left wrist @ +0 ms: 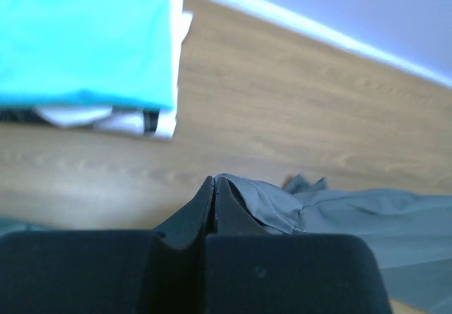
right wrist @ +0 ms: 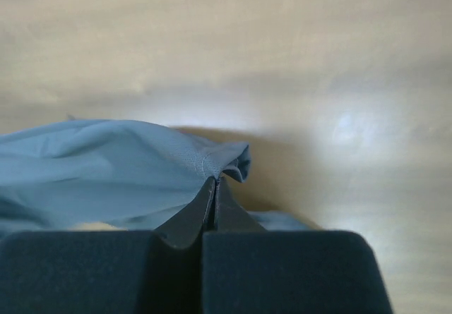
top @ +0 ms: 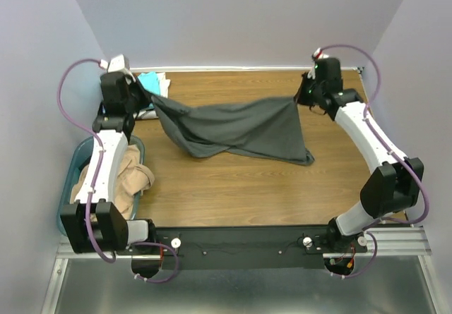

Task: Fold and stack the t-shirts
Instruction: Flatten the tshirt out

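Observation:
A large dark grey t-shirt hangs stretched between both arms above the wooden table. My left gripper is shut on its left corner; in the left wrist view the grey cloth runs off to the right of the pinched tips. My right gripper is shut on the right corner, the hem bunched at its tips. A folded teal t-shirt lies on a white one at the back left. A tan t-shirt sits in the basket.
The blue-green plastic basket stands on the table's left edge beside my left arm. Purple walls close in the back and sides. A metal rail with both arm bases runs along the near edge.

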